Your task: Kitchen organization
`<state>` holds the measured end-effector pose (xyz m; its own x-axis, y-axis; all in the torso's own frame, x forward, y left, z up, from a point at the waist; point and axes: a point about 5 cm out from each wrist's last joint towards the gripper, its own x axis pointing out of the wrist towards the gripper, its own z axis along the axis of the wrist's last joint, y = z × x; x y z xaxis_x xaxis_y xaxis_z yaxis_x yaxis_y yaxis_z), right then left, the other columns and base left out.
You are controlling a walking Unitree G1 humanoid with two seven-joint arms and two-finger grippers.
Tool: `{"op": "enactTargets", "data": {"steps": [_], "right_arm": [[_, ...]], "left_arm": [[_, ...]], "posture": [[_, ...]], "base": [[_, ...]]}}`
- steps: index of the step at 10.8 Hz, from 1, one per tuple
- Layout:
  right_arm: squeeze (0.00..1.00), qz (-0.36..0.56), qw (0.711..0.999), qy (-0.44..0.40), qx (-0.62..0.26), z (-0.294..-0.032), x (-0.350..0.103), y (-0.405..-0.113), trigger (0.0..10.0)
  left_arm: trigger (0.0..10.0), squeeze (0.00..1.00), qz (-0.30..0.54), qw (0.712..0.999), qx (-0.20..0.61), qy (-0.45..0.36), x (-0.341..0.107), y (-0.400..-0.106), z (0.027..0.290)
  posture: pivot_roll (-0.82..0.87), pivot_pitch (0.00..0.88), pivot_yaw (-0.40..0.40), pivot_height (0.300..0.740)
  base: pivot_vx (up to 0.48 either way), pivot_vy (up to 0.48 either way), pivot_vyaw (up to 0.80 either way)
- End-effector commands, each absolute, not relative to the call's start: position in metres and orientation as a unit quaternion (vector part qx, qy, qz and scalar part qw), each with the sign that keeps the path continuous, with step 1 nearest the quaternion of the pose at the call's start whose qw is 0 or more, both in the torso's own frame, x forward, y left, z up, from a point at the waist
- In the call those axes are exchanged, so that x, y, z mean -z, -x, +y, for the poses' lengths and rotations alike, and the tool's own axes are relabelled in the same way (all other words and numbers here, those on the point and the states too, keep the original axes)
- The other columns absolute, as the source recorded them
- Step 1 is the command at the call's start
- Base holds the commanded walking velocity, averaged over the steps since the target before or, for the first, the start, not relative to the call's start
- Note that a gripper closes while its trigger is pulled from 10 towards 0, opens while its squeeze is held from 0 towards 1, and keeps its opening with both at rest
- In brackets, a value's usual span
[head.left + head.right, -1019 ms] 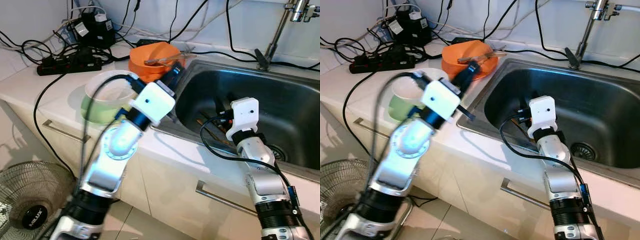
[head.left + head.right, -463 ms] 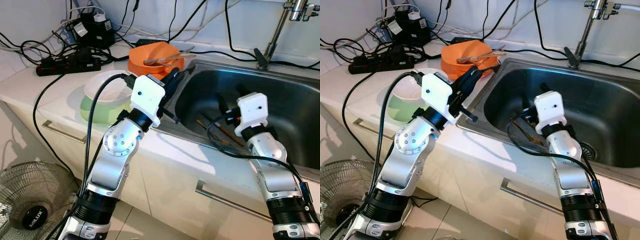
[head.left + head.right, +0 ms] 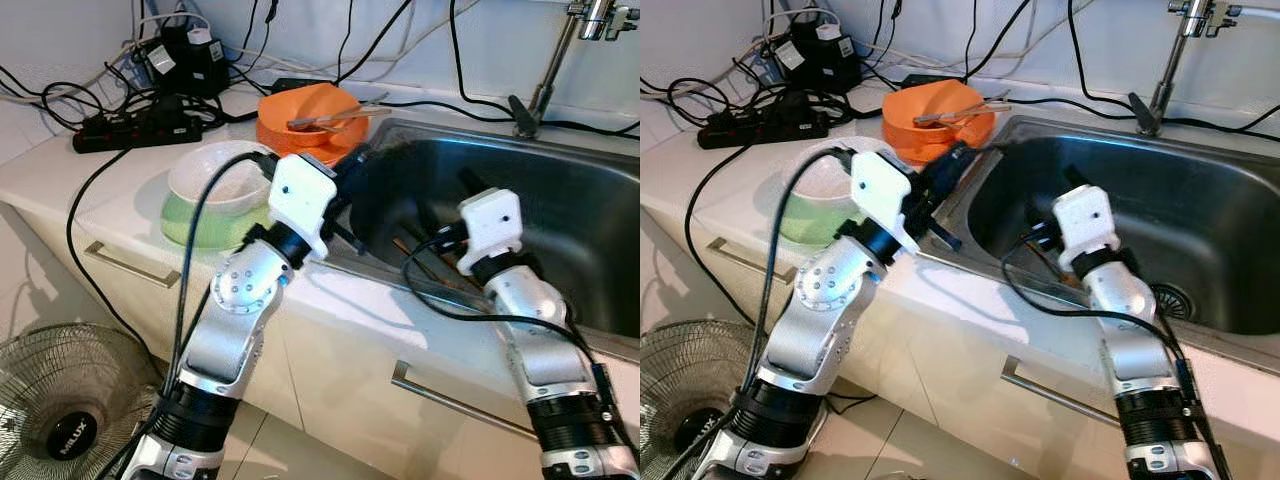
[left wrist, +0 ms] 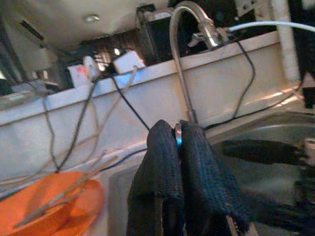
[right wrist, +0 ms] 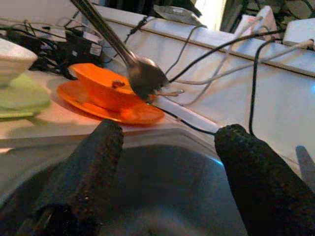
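Since half a sec ago both arms shifted a little: left wrist block now sits slightly lower and further right, right wrist block slid back left over the sink's near wall. Nearest, low at left on the floor, a fan (image 3: 62,405) w/ wire grille, partly cut off by frame edge. Drawer fronts w/ metal handles (image 3: 455,402) run under the bench (image 3: 60,170). Left pincer (image 4: 178,136) pokes over the sink's left rim, fingers (image 4: 162,162) pressed together on a thin shiny metal piece, prob. a spoon handle; in right wrist view a spoon (image 5: 142,78) hangs bowl-down in front of the orange dish, upper end cut off. Right pincer (image 5: 172,147) hangs inside the sink (image 3: 590,215), fingers (image 5: 91,167) spread wide apart, nothing between them. Its own arm and cable block much of the sink floor; a few chopsticks (image 3: 420,258) lie there, half hidden, count unclear. Just left of the left arm, a white bowl stacked on a green plate (image 3: 205,215), cable crossing in front. Behind it, touching the sink corner, an orange bowl on plate (image 3: 305,112) w/ chopsticks (image 3: 330,120) laid across its top. Further back left, power strip (image 3: 135,128) and black adapters in a cable tangle. Far right, tap (image 3: 560,55), top cut off.
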<state>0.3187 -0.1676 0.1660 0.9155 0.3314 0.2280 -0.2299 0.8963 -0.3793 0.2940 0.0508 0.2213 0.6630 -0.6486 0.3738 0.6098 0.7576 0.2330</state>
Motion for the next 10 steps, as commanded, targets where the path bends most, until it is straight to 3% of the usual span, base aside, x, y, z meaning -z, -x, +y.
{"op": "enactTargets", "data": {"steps": [1, 10], "right_arm": [[0.0, -0.161, 0.959, 0.176, -0.156, -0.163, -0.172, -0.318, 10.0], [0.0, -0.154, 0.96, 0.166, -0.165, -0.151, -0.166, -0.319, 10.0]], "left_arm": [[10.0, 0.0, -0.21, 0.911, 0.354, -0.038, -0.217, -0.294, 0.05], [10.0, 0.0, -0.155, 0.882, 0.446, -0.011, -0.2, -0.279, 0.034]], "posture": [[0.03, 0.0, 0.105, 0.74], [0.04, 0.0, 0.101, 0.74]], "base": [[0.0, 0.0, 0.0], [0.0, 0.0, 0.0]]}}
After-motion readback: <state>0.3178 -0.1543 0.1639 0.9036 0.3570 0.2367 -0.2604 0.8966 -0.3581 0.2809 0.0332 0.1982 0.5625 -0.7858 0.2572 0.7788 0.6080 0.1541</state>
